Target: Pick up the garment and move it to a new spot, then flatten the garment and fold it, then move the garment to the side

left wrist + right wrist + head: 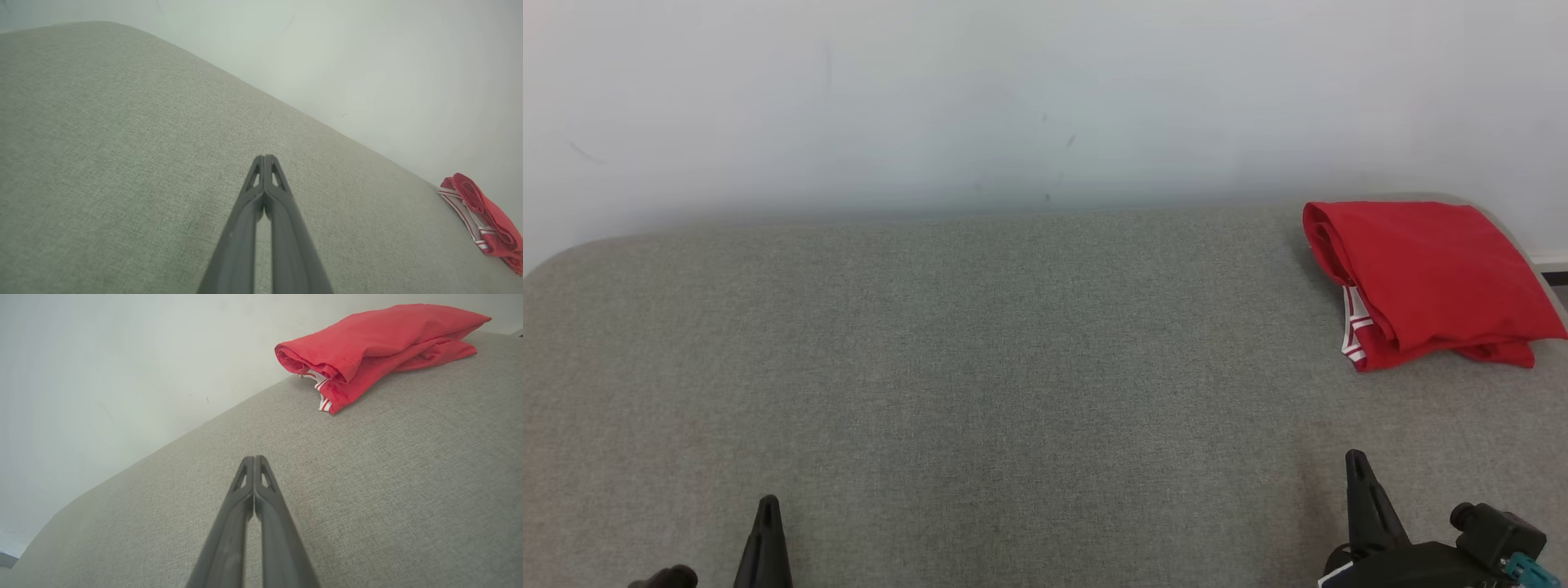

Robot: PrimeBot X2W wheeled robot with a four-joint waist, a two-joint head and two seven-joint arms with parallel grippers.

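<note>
Left gripper (768,500): down at the near left of the head view, fingers pressed together tip to tip, nothing caught between them. Its own wrist view shows the two dark fingers meeting in one point above bare grey cloth.
Right gripper (1354,454): near right of the head view, and it's the same story, fingers closed flat against each other and holding nothing. Its wrist view looks along them towards the garment.
Garment (1429,278): bright red, folded into a compact bundle, lying in the far right corner of the padded surface and reaching right up to that surface's right edge.
Garment detail: the top layer is smooth, the folded edges are stacked on its left side, and a strip of white trim with red stripes peeks out at the near left corner.
Gripper to garment: the right gripper is the closer one, yet well short of the bundle, with open grey cloth between them. The left gripper is well apart from it, right across the surface.
Contact with the surface: neither set of fingertips touches the cloth.
Padded surface (1013,367): grey woven fabric with rounded far corners.
Wall (1013,98): pale, plain, rising directly behind the surface's far edge.
</note>
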